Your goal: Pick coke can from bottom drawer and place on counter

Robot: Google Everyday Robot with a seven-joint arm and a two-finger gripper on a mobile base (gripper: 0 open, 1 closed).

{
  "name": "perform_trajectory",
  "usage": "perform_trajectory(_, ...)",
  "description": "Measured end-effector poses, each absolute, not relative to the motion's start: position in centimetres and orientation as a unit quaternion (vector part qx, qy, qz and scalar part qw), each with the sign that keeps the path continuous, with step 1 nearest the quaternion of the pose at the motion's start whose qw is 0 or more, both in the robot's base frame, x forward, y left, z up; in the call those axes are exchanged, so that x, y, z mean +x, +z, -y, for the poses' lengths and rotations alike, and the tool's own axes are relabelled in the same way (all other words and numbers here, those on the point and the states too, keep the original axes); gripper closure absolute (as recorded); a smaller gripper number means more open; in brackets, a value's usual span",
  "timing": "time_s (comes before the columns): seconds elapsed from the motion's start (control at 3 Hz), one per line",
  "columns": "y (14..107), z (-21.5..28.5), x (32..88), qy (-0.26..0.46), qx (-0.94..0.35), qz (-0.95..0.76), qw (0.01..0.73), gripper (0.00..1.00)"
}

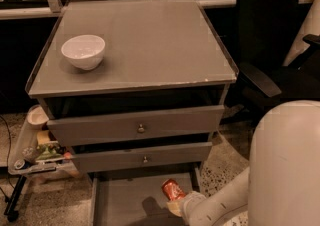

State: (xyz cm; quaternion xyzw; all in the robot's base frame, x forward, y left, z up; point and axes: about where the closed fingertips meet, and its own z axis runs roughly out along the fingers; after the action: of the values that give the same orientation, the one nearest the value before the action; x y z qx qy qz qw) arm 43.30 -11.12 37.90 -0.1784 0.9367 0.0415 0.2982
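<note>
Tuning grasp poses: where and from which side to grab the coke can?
Take the coke can across its red side wall, about mid-height, coming from the front right, where the gripper now holds it. The can looks tilted, so match that lean. It is being lifted from the bottom drawer, just below the middle drawer front, so a rear or straight-down approach looks cramped.

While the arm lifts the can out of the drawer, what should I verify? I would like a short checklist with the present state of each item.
1. The bottom drawer is pulled open: ok.
2. The coke can is rising above it, toward the right side: ok.
3. The gripper is rising from the drawer, closed on the can: ok.
4. Firm grasp on the can: ok.
5. Free spot on the counter, right of the white bowl: ok.
</note>
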Motion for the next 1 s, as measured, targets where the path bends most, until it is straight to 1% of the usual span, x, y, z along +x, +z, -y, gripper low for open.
perform_trajectory(0.33, 42.6, 10.8, 44.7, 0.017, -0.189, -0.936, 0.297, 1.00)
perform_trajectory(0.67, 44.4, 10.6, 45.8, 0.012, -0.180, -0.933, 0.312, 1.00)
perform_trajectory(1.0, 44.2, 10.6, 45.7, 0.013, -0.181, -0.933, 0.310, 1.00)
